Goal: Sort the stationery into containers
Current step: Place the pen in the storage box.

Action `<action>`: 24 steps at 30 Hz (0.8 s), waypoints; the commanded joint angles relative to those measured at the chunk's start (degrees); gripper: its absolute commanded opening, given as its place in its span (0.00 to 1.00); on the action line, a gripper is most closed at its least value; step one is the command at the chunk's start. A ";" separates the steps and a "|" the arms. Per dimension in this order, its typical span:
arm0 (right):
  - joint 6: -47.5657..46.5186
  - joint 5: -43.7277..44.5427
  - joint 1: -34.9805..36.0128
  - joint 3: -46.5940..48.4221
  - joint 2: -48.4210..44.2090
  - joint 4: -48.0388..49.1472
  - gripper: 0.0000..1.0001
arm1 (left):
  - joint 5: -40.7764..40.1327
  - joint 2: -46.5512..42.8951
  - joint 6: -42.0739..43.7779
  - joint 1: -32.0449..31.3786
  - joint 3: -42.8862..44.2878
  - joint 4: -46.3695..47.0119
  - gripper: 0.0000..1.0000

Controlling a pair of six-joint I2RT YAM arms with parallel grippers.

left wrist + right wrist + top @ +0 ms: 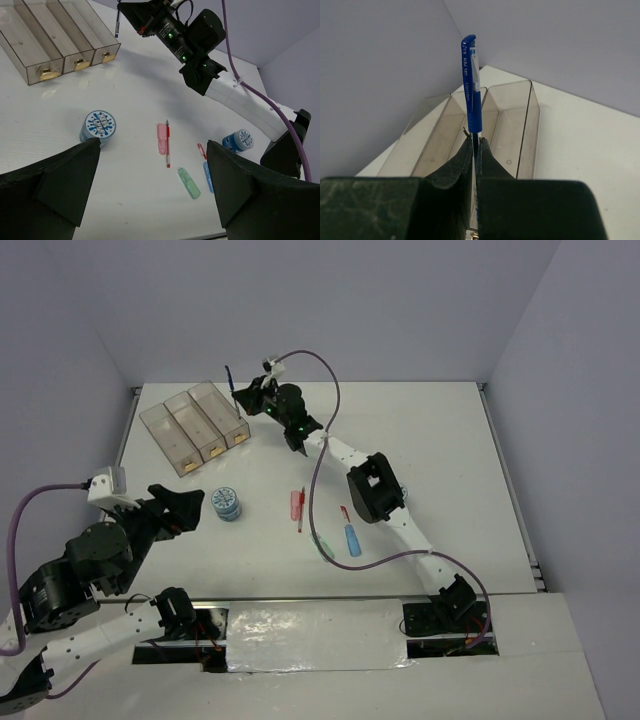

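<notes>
Pinched tight in the right gripper [474,145]: a blue pen [471,80], standing straight up, clip end on top. Held by the far end of the three bins [532,115], far left on the table; hard to tell over which bin. Looks like the drop-in step. Next: move the upright pen slightly left over the right-hand bin, then let go. Near left, wide open and holding nothing: the left gripper [188,508], beside a tape roll [226,504]. Waiting in the middle: red pen [301,510], pink bar [294,503], green bar [322,548], blue bar [352,539].
</notes>
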 commanded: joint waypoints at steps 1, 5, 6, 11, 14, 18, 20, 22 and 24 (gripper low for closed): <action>0.53 1.55 1.00 3.20 0.37 2.95 0.01 | 0.50 -0.40 0.19 0.16 -0.98 1.73 0.99; 0.96 2.16 1.18 3.55 0.37 2.16 0.03 | 1.91 -0.66 0.55 0.07 -1.07 2.87 0.99; 1.66 1.99 1.18 3.55 0.37 1.89 0.03 | 2.96 -0.75 0.72 0.07 -0.89 3.13 0.99; 1.76 2.16 1.18 5.74 1.42 0.58 0.04 | 3.85 -1.36 1.34 0.16 -0.19 3.57 0.99; 1.85 2.61 1.18 5.75 1.52 0.31 0.04 | 2.88 -2.15 1.69 0.07 0.95 2.87 0.99; 1.85 2.43 1.18 6.01 1.69 0.31 0.05 | 1.74 -3.65 3.01 0.07 1.83 2.52 0.99; 1.85 2.43 1.18 6.36 1.78 0.05 0.06 | 1.04 -4.00 3.18 0.07 2.01 2.17 0.99; 1.67 2.43 1.18 6.45 1.78 -0.04 0.06 | 0.68 -4.09 3.36 0.07 2.10 1.73 0.99; 1.32 2.25 1.27 6.54 1.87 -0.04 0.09 | 0.59 -4.18 3.79 0.16 2.10 1.81 0.99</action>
